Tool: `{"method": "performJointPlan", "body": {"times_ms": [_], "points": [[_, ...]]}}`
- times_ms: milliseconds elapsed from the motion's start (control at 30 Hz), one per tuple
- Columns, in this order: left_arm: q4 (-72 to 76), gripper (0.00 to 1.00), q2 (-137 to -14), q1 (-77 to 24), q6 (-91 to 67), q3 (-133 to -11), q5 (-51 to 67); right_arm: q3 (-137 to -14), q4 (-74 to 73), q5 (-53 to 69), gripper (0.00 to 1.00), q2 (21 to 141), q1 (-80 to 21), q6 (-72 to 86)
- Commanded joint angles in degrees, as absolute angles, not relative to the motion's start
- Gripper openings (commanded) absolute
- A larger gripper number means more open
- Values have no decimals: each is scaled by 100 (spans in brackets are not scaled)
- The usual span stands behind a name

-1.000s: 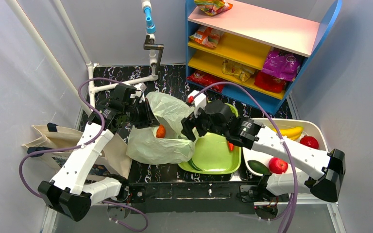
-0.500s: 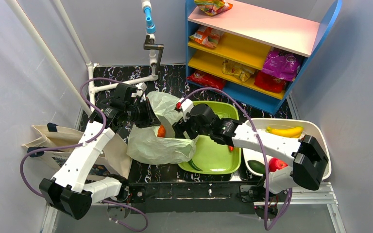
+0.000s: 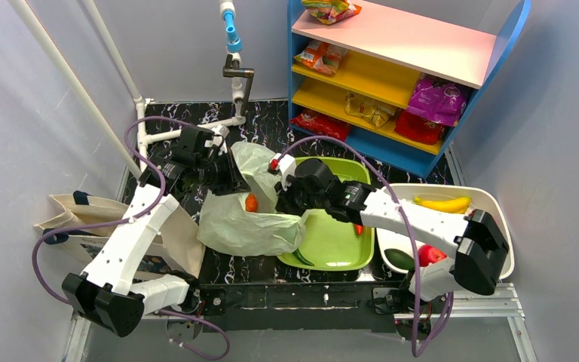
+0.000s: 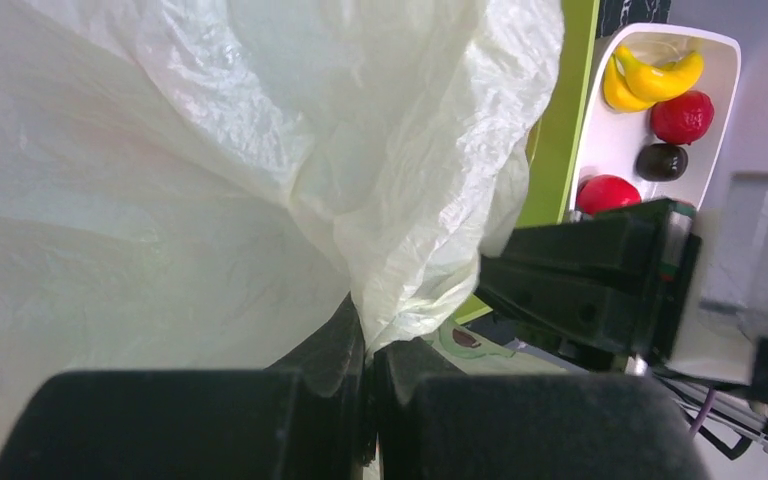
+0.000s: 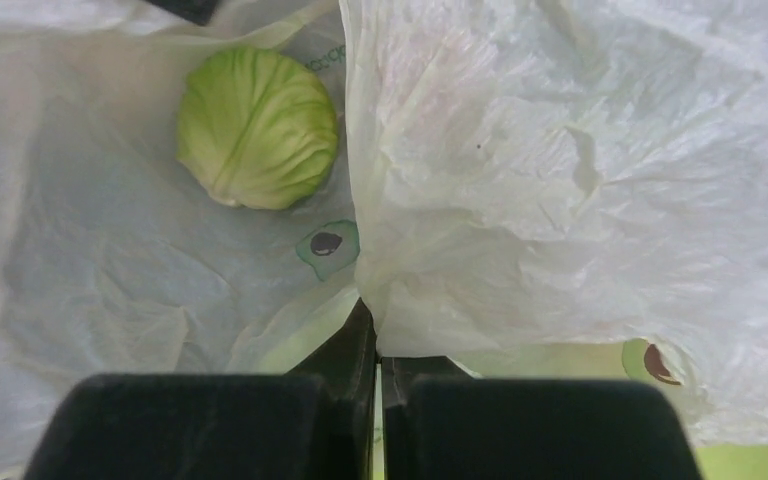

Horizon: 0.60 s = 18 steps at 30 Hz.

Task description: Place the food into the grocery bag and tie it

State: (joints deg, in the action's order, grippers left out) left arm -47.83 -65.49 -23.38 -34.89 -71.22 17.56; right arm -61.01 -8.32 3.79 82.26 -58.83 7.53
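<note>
The left claw [image 4: 368, 345] and right claw [image 5: 378, 340] each pinch the thin pale-green plastic bag [image 3: 241, 226]. Pulling apart hard could rip it.

grocery bag [image 3: 245, 226] thin crinkly translucent plastic; green tray [image 3: 339, 241] smooth glossy plastic; tabletop [image 3: 271, 121] black marbled, glossy.
</note>
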Motion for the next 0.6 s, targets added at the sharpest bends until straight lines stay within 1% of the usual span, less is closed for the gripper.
{"method": "performJointPlan", "body": {"times_ms": [0,133,167,267,500,533,567], "points": [[-4838,0,-6744,-2347,-3145,-7732,1680,-7058,-1542,484,1,7644,-5871,524],[-4669,0,-7138,-2340,-2892,-8279,1608,-7959,-2423,492,1,7561,-5871,433],[-4656,0,-7287,-2338,-2832,-8600,1563,-8106,-2583,500,1,7564,-5871,440],[-4688,0,-7833,-2330,-2609,-9391,1443,-8326,-2809,450,1,7535,-5871,595],[-4635,0,-8894,-2303,-2378,-10700,1383,-8842,-3101,567,1,7726,-5871,902],[-4660,1,-9001,-2296,-2374,-10849,1374,-8845,-3110,511,1,7745,-5873,897],[-4709,6,-9110,-2301,-2381,-10979,1379,-8836,-3110,451,1,7765,-5871,894]]}}
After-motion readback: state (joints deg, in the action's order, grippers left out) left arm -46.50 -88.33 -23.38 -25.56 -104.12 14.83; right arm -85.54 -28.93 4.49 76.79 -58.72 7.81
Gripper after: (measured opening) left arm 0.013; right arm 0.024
